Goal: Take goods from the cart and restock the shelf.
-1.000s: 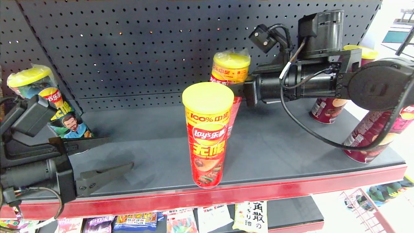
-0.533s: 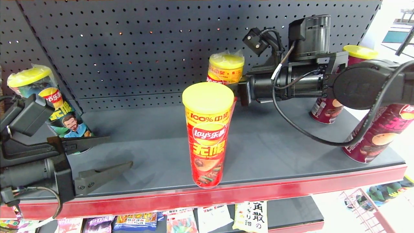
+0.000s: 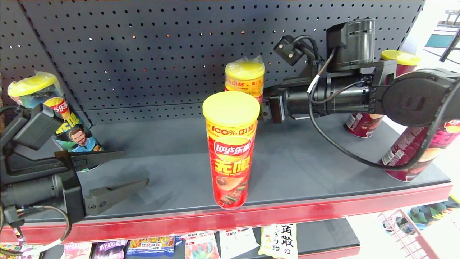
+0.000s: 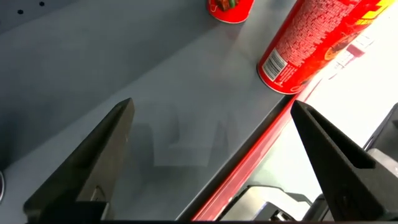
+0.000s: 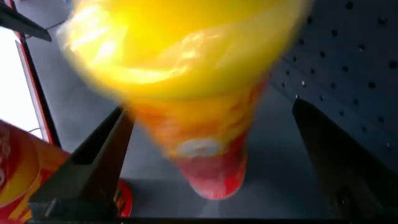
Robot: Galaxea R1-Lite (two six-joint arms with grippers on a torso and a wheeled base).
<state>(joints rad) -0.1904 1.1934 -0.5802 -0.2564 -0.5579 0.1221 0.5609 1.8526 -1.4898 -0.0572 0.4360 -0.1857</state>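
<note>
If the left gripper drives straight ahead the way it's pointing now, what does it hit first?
Probably the front red chip can, standing near the shelf edge; it lies ahead, beyond the right finger of the open left gripper. Depth is unclear, so it might just graze it.

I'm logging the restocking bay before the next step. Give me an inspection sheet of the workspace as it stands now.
Surface: grey shelf with a red front lip, no spills seen.
Job's things: red can upright at the front edge; wrapped yellow-lidded can behind it.
Clutter: green can at the left rear; dark red cans at the right.
Grippers: left claw open and empty over the front left; right claw open around the wrapped yellow-lidded can.
Cables: black cable hangs in a loop below the right arm.
Surroundings: pegboard back; snack packets on the lower shelf.
</note>
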